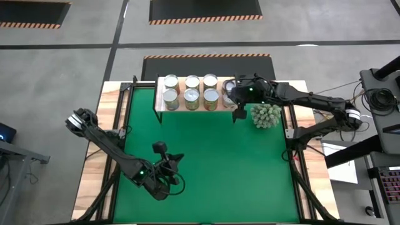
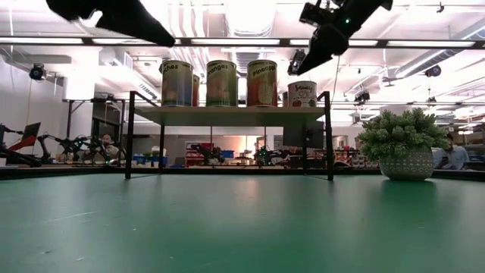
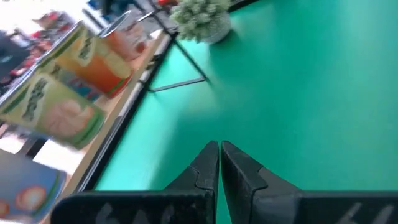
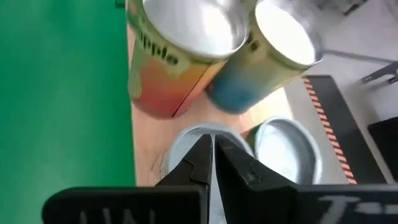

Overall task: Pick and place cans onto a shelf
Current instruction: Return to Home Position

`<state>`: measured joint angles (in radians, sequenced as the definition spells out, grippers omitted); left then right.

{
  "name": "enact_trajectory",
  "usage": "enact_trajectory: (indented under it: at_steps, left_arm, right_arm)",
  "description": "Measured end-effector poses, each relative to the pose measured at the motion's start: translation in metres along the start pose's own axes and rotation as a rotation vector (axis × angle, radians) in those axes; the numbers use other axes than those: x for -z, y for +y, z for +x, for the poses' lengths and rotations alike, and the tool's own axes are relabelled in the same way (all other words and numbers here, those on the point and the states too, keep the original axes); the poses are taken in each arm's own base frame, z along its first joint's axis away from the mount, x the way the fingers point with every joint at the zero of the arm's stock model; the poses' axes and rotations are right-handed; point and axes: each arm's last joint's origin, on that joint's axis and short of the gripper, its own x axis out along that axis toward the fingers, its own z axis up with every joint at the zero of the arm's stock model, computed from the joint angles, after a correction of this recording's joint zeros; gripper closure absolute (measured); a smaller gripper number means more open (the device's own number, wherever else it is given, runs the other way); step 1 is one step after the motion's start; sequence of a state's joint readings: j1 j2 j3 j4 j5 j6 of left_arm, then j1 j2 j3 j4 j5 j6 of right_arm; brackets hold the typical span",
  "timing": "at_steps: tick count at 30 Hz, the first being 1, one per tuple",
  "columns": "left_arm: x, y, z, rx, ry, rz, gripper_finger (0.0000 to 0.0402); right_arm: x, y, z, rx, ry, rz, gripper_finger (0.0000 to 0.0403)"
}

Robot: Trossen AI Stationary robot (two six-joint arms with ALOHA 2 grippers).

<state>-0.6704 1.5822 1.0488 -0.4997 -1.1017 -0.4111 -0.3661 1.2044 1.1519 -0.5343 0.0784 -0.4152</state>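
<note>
The light-wood shelf [image 1: 181, 108] stands on thin black legs at the far edge of the green mat [image 1: 206, 162]. Several tall cans [image 1: 191, 97] with silver tops stand on it in two rows; in the low view they stand upright [image 2: 222, 83]. A shorter can [image 2: 301, 93] stands at the shelf's right end. My right gripper [image 1: 240, 95] hovers shut just above that short can's silver top [image 4: 186, 140], apart from it in the low view [image 2: 297, 67]. My left gripper [image 1: 161, 149] is shut and empty above the mat's near part [image 3: 219, 155].
A spiky pale-green plant in a pot [image 1: 265, 115] stands on the mat right of the shelf, close under my right arm. A second short can [image 4: 283, 144] sits beside the first. The mat's middle [image 2: 242, 220] is bare between shelf and left arm.
</note>
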Motion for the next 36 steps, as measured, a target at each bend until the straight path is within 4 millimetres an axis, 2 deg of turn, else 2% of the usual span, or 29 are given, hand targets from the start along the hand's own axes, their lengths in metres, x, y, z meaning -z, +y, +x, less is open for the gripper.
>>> enact_trajectory:
  at_steps: [3,6,9,12,15,19,23,26,30,36]
  left_arm:
    - [-0.012,0.008,-0.007,0.083,0.006,0.032,0.0402]
    - [-0.025,0.022,-0.018,0.218,-0.002,0.040,0.0402]
    - [-0.030,0.038,-0.029,0.301,-0.036,0.061,0.0402]
    - [-0.024,0.057,-0.036,0.312,-0.082,0.038,0.0402]
    - [-0.008,0.071,-0.040,0.336,-0.152,-0.031,0.0402]
    - [0.024,0.080,-0.038,0.499,-0.291,-0.132,0.0402]
    - [0.060,0.085,-0.031,0.666,-0.467,-0.231,0.0402]
    - [0.081,0.094,-0.026,0.663,-0.552,-0.312,0.0402]
    - [0.095,0.109,-0.022,0.606,-0.590,-0.361,0.0402]
    - [0.100,0.130,-0.026,0.536,-0.619,-0.328,0.0402]
  right_arm:
    - [-0.005,0.001,-0.013,-0.019,-0.070,0.027,0.0394]
    - [-0.012,0.009,-0.029,-0.122,-0.194,0.038,0.0394]
    - [-0.013,0.025,-0.041,-0.206,-0.344,0.019,0.0394]
    - [-0.005,0.049,-0.047,-0.243,-0.473,-0.027,0.0394]
    - [0.009,0.069,-0.052,-0.274,-0.575,-0.059,0.0394]
    - [0.035,0.087,-0.055,-0.302,-0.650,-0.094,0.0394]
    - [0.062,0.096,-0.054,-0.308,-0.680,-0.074,0.0394]
    - [0.080,0.100,-0.054,-0.305,-0.690,-0.072,0.0394]
    - [0.096,0.101,-0.060,-0.302,-0.719,-0.053,0.0394]
    - [0.118,0.104,-0.063,-0.295,-0.744,-0.047,0.0394]
